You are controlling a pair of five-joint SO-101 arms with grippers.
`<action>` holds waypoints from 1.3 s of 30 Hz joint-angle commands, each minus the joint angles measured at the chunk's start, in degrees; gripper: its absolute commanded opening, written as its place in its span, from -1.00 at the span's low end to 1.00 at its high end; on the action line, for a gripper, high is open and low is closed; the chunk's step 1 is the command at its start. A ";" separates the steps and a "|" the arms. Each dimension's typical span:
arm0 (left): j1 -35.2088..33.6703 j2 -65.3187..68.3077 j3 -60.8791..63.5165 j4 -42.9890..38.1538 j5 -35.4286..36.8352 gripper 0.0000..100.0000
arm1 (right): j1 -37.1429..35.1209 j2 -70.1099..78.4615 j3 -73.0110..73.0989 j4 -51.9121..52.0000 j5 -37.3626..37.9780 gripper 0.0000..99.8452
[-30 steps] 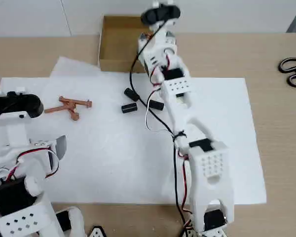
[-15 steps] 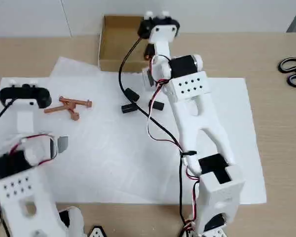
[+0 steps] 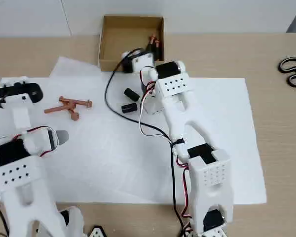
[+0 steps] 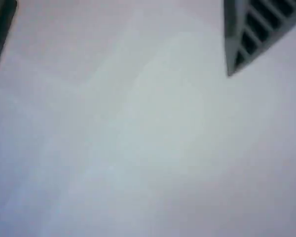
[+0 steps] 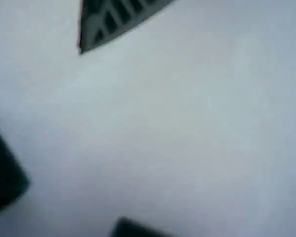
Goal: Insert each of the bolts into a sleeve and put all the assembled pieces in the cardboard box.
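The cardboard box (image 3: 119,30) stands at the table's far edge, and a brown bolt piece (image 3: 153,42) lies in its right corner. Several bare brown bolts (image 3: 69,104) lie crossed on the white paper. Two black sleeves (image 3: 131,94) (image 3: 129,107) lie near the paper's middle back. My right arm (image 3: 170,85) stretches over the paper, its gripper (image 3: 147,104) low, just right of the sleeves. One ribbed finger (image 5: 118,19) shows over bare paper, with dark shapes (image 5: 5,182) close by. My left gripper (image 3: 60,138) hangs open over bare paper (image 4: 138,138), nearer than the bolts.
Scissors (image 3: 293,71) lie on the wooden table at the far right. The white paper (image 3: 113,163) covers most of the work area. The arm bases (image 3: 209,197) stand at the near edge.
My right arm has drawn back from over the box to just beside the sleeves, and a bolt piece now lies uncovered in the box. My left arm has shifted a little.
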 commanded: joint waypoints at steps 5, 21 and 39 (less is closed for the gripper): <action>-0.18 -8.53 -0.92 -0.79 3.78 -0.44 | 0.22 0.22 -2.46 -3.12 15.03 -0.43; 0.00 -16.44 3.74 -1.05 4.31 -0.44 | 1.01 6.73 -2.55 -13.85 17.05 -0.43; 0.09 -16.35 4.62 -1.93 4.31 -0.44 | 1.01 13.49 -2.55 -13.93 17.05 -0.74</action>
